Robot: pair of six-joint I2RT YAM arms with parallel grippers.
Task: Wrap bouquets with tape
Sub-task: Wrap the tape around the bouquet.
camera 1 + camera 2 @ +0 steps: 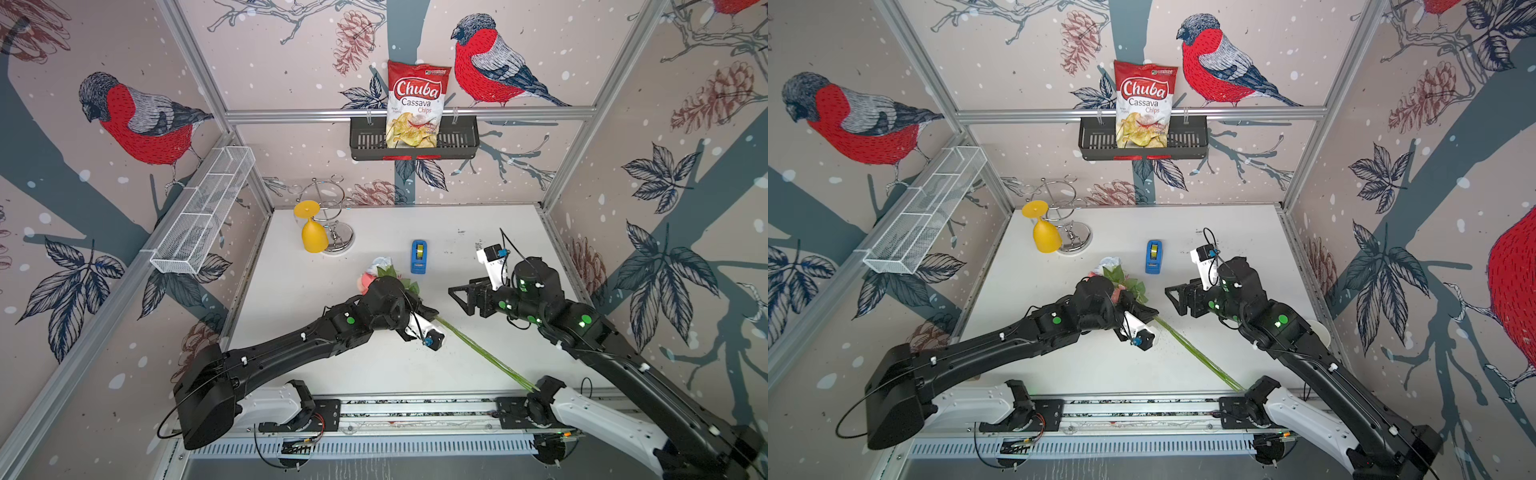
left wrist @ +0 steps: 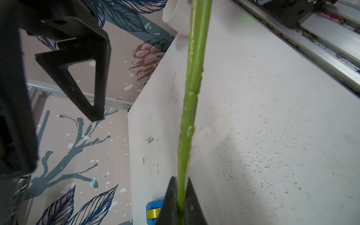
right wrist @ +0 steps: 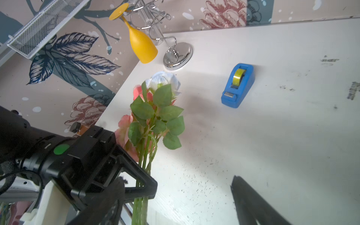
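Note:
The bouquets are one bunch (image 1: pixel 384 269) of pink and white blooms with green leaves, held up over mid-table by my left gripper. Its long green stems (image 1: pixel 486 357) run toward the front rail. My left gripper (image 1: pixel 428 311) is shut on the stems just below the leaves; the left wrist view shows both jaws pinching the green stem (image 2: pixel 192 87). My right gripper (image 1: pixel 453 293) stands open a short way to the right of that grip and holds nothing. The tape (image 1: pixel 419 257) is a yellowish roll in a blue dispenser standing behind the bouquet (image 3: pixel 155 109), apart from both grippers (image 3: pixel 179 194).
At the back left, a yellow goblet (image 1: pixel 312 237) hangs from a chrome rack (image 1: pixel 338 245). A chips bag (image 1: pixel 415 104) sits in a black wall basket (image 1: pixel 361 141). A white wire shelf (image 1: pixel 208 208) hangs on the left wall. A white cup (image 1: pixel 1320 332) stands at the right edge.

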